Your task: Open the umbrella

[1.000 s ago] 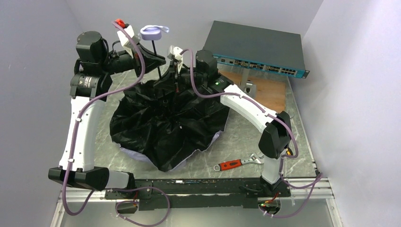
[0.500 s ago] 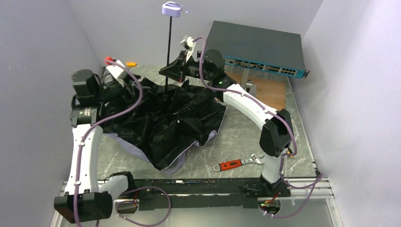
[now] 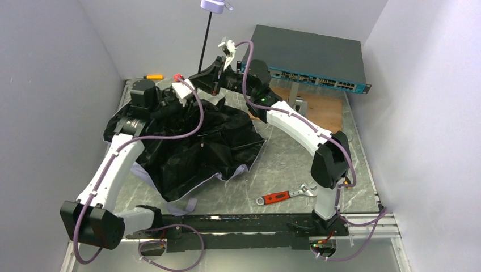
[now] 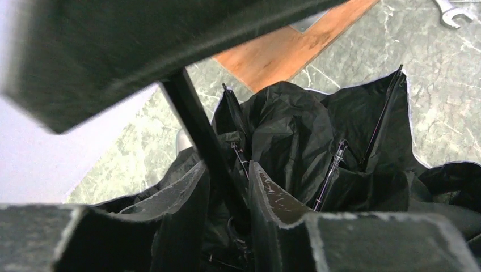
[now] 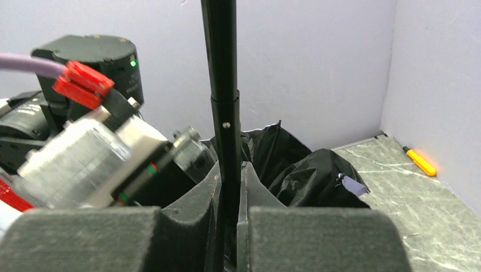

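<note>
Firm hold here: the right gripper (image 5: 230, 170) is clamped on the umbrella (image 3: 193, 147) shaft (image 5: 222, 68), and the left gripper (image 4: 227, 170) is still closing around it lower down. Black fabric sprawls on the table (image 3: 295, 164) at nine o'clock, handle (image 3: 212, 5) up at twelve.

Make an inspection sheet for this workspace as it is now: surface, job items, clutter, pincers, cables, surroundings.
Surface: green marbled table, with a wooden board at the far right.
Job's things: umbrella canopy crumpled, black side up, not spread; shaft standing, handle on top.
Clutter: red-handled wrench, orange screwdriver, network switch.
Grippers: left pincer still closing around the shaft, right pincer shut on it.
Cables: purple cables looped along both arms.
Surroundings: plain pale walls on three sides.
</note>
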You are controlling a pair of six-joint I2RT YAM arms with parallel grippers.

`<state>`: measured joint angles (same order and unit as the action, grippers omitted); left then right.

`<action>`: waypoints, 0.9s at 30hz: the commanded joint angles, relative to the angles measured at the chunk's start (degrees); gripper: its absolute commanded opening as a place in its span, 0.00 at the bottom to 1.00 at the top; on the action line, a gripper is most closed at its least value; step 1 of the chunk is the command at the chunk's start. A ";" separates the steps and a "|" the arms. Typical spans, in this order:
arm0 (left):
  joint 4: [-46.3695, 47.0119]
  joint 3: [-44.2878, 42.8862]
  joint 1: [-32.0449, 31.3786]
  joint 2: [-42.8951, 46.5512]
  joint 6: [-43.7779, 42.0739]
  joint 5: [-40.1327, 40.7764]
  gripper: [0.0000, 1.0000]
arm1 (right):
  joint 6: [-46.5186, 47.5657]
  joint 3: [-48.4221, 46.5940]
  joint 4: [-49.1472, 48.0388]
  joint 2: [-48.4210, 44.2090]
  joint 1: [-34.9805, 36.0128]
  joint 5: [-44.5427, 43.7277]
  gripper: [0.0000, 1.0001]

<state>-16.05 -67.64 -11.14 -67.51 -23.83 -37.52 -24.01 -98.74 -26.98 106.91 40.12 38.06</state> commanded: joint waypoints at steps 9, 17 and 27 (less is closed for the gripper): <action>-5.73 2.91 9.68 -3.95 -7.54 9.60 0.27 | -3.67 -7.64 -7.67 -5.27 -0.31 -5.11 0.00; -6.63 9.11 16.91 -3.91 -17.75 11.74 0.38 | -7.13 -8.59 -10.91 -6.37 -1.06 -5.08 0.00; -8.67 9.06 19.07 -8.33 -23.09 15.03 0.44 | -9.84 -10.16 -14.95 -7.00 -1.67 -5.33 0.00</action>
<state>-13.76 -62.17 0.16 -69.93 -37.87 -43.72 -25.52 -99.68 -22.74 108.90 41.82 29.78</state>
